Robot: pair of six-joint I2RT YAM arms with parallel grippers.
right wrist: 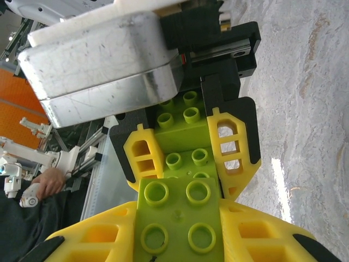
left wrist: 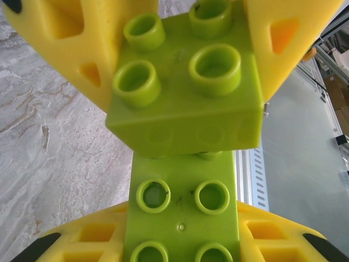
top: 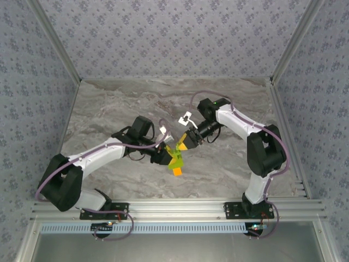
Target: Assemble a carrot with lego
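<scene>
Between the left gripper (top: 164, 155) and the right gripper (top: 187, 141), apparently lifted off the counter (top: 109, 103), sits the part-built carrot (top: 175, 158); left gripper clenched on its green stack, right gripper clenched on a lime-green brick (left wrist: 185, 103) meeting that stack; orange brick (top: 177, 171) hangs just below the left gripper. Risk: the held brick looks skewed against the studs beneath, so pressing may cock it, or pry the stack and shed the orange tip. Obstruction: both grippers' yellow fingers crowd the joint, nearly touching; frame rail (top: 180, 210) well clear of both grippers.
</scene>
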